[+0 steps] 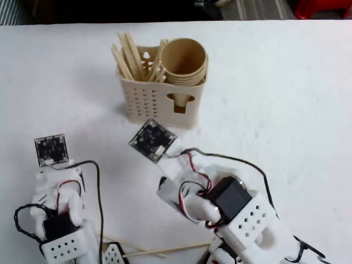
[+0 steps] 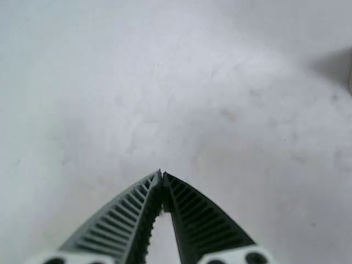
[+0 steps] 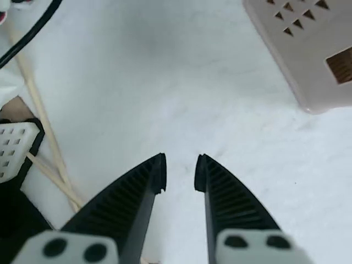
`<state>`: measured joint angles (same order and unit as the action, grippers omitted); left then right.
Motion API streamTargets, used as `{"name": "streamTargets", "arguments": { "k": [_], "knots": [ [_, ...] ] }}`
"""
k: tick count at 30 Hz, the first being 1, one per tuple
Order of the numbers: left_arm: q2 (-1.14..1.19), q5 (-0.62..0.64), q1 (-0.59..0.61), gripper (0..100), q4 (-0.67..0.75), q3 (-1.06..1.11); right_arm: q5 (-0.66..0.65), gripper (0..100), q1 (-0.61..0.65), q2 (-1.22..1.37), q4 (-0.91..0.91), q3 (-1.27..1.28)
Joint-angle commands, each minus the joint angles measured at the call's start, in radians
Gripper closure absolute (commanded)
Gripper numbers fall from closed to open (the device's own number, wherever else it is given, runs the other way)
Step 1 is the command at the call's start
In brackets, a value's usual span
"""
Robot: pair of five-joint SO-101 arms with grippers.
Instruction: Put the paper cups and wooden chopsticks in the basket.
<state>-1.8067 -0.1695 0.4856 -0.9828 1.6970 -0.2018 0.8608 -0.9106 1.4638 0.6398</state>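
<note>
Inside perforated basket (image 1: 144, 102), nested paper cups (image 1: 184, 59)

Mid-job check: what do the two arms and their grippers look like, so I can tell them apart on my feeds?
The left arm and right arm are white plastic with black motors, perforated bases and black and red cables. Each carries a black square card with pale dots. The left gripper has grey ribbed fingers; the right gripper has black ribbed ones.

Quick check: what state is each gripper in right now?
Left gripper: closed, holding nothing.
Right gripper: open, holding nothing.
</note>
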Motion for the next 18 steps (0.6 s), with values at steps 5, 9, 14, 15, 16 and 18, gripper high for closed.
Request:
{"name": "streamTargets", "arguments": {
  "k": [5, 9, 14, 15, 16, 18],
  "knots": [
    [-0.008, 0.003, 0.008, 98, -0.074, -0.005, 0.044, 89.2, 0.039, -0.021, 0.012, -0.038],
    [-0.008, 0.006, 0.008, 98, -0.210, -0.005, 0.051, 89.2, 0.039, -0.021, 0.015, -0.038],
    [-0.010, 0.009, 0.008, 98, -0.301, -0.005, 0.052, 89.3, 0.041, -0.021, 0.016, -0.038],
    [-0.010, 0.009, 0.008, 98, -0.299, -0.005, 0.052, 89.3, 0.041, -0.019, 0.016, -0.038],
    [-0.010, 0.009, 0.008, 98, -0.299, -0.005, 0.052, 89.3, 0.041, -0.016, 0.016, -0.038],
    [-0.010, 0.009, 0.008, 98, -0.299, -0.005, 0.052, 89.3, 0.045, -0.015, 0.016, -0.037]
  ]
}}
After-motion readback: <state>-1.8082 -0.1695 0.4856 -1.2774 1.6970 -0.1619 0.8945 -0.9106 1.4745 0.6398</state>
